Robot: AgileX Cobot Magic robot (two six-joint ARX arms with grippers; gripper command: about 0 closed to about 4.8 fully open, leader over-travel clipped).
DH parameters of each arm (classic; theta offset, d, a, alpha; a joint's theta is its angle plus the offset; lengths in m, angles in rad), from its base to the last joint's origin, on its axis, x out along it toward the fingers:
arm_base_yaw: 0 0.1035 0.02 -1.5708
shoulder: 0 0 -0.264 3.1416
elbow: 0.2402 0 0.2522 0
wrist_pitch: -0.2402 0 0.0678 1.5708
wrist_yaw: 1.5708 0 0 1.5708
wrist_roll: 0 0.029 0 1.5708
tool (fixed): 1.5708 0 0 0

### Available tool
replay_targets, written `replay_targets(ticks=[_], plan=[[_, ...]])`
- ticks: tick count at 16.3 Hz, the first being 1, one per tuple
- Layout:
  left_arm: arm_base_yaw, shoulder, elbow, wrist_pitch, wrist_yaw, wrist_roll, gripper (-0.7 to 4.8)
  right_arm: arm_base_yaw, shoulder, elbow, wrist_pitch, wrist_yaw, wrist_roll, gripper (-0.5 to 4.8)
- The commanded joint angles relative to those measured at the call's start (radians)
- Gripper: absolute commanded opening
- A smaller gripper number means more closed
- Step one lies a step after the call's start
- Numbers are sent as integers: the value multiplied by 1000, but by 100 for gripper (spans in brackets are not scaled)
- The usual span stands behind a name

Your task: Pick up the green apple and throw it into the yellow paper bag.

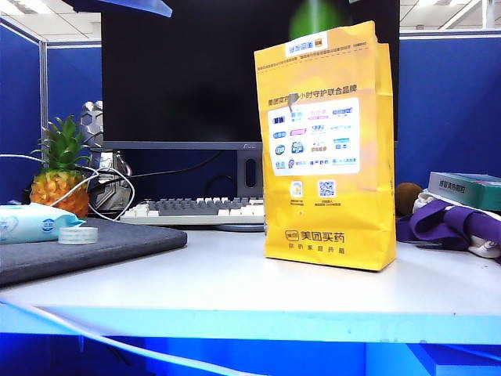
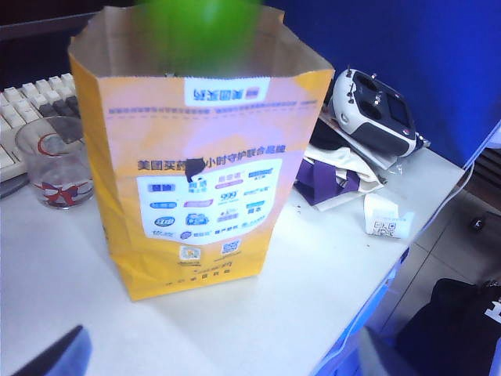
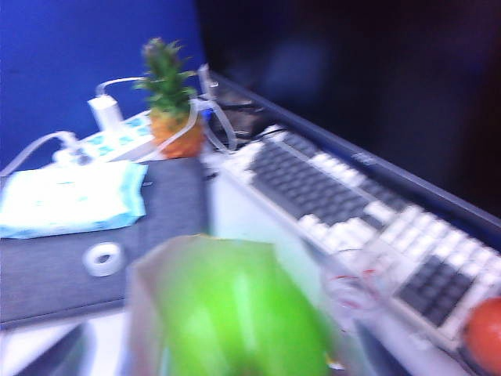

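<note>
While the green apple [image 2: 197, 31] blurs above the 美团买药 yellow paper bag [image 1: 327, 157], neither gripper's fingers' state is discernible.

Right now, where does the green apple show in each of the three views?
Exterior view: green apple, a blur at the top edge, above the yellow paper bag.
Left wrist view: blurred over the bag's open mouth.
Right wrist view: large blur at the near edge.
Shared landmark: keyboard.
</note>
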Motion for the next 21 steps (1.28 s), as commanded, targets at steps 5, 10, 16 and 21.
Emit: replay_targets(ticks=[5, 10, 16, 21], plan=[[1, -88, 3, 31, 19, 35, 479, -26, -110, 8, 20, 22, 19, 479], [2, -382, 3, -40, -374, 328, 479, -84, -476, -55, 6, 197, -4, 479], [2, -438, -26, -237, -459, 375, 479, -79, -1014, -620, 251, 238, 151, 479], [2, -438, -109, -182, -493, 354, 479, -78, -1166, -1166, 428, 240, 292, 479]])
